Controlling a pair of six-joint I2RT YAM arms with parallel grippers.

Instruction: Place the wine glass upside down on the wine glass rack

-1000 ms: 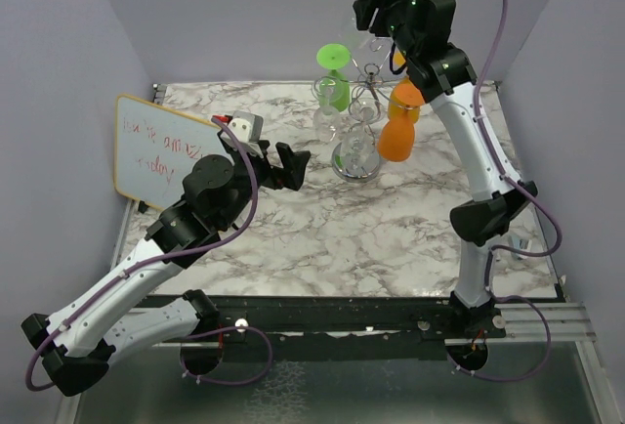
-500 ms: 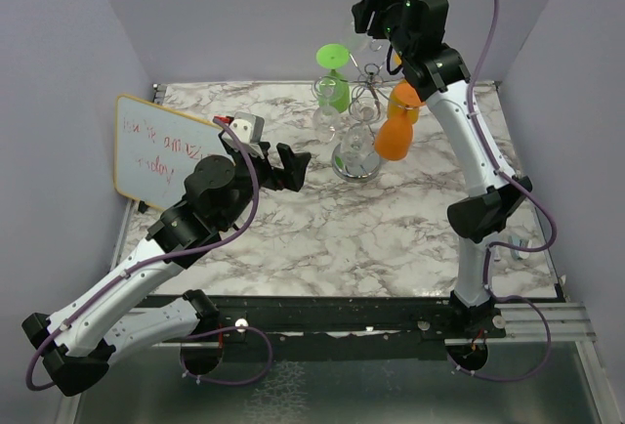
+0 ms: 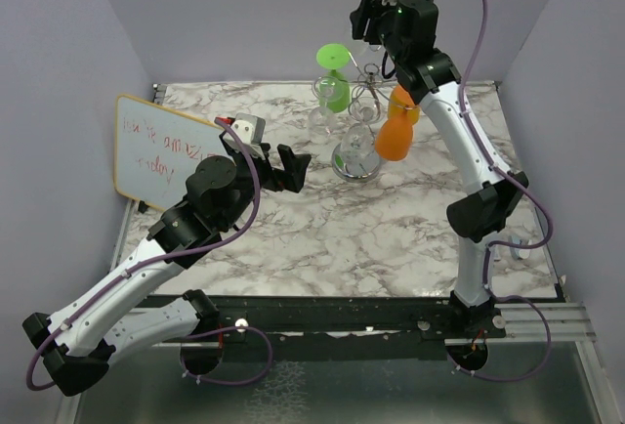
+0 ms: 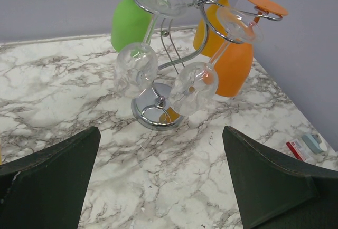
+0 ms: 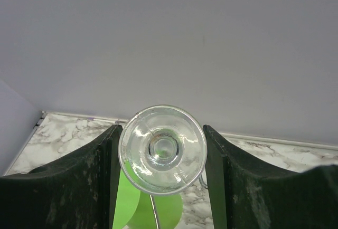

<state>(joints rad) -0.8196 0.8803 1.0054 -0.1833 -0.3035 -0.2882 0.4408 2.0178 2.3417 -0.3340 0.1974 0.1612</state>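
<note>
Clear wine glass (image 5: pixel 162 149), foot toward cam, clamped in R gripper (image 5: pixel 162 134) above chrome wire rack (image 3: pixel 356 160); L gripper (image 4: pixel 161 134) wide open near rack. Marble tabletop (image 3: pixel 371 238) under rack, lilac walls (image 3: pixel 244 14).

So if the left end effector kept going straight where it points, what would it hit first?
Probably the wine glass rack, at its two hanging clear glasses; depth is unclear, but only bare table lies between.
</note>
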